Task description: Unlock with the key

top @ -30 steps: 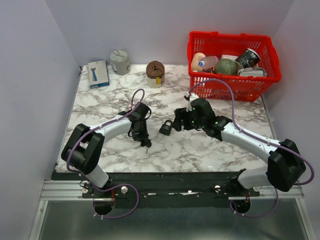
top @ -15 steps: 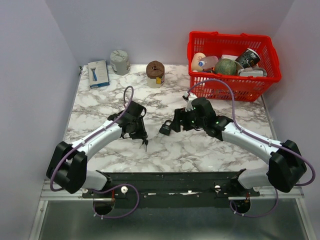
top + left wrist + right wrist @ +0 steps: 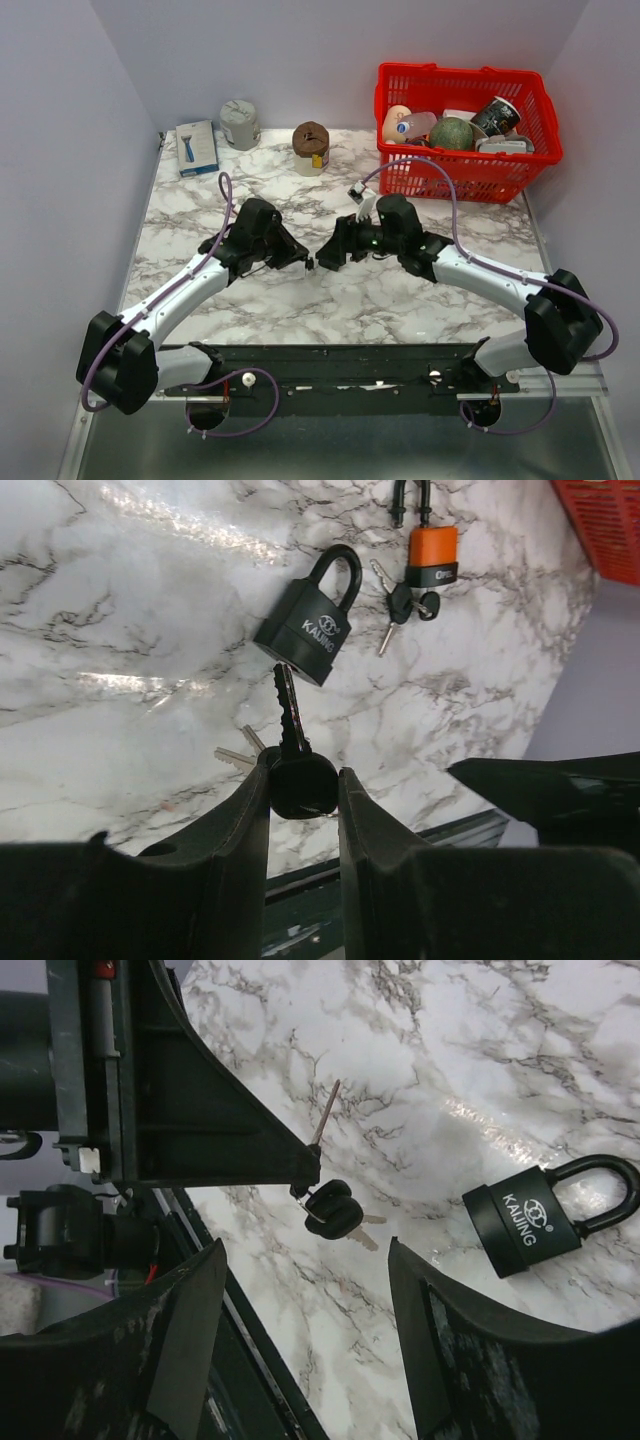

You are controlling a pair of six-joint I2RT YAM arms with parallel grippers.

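The left gripper [image 3: 303, 785] is clamping the black head of the key [image 3: 291, 715], with spare keys [image 3: 236, 756] hanging off behind it. The blade is pointing away from the fingers, its long axis lining up with the base of the padlock [image 3: 308, 635]. The right wrist view is showing a clear gap between the tip and the padlock, so they are not touching. A second ago this gripper was holding the key lower, pointing at the table on the near left of the padlock; it has since swung up beside it. The right gripper [image 3: 305, 1250] is standing with its jaws wide and nothing between them, just beside the padlock, having edged leftward. The padlock is lying flat on the marble table [image 3: 420, 290], its shackle pointing away from the key. An orange lock [image 3: 433, 555] is lying just past the padlock. Farther beyond it are sitting a red basket [image 3: 460, 130], a brown jar [image 3: 311, 148], a grey can [image 3: 240, 124] and a blue box [image 3: 197, 148], against pale lavender walls.
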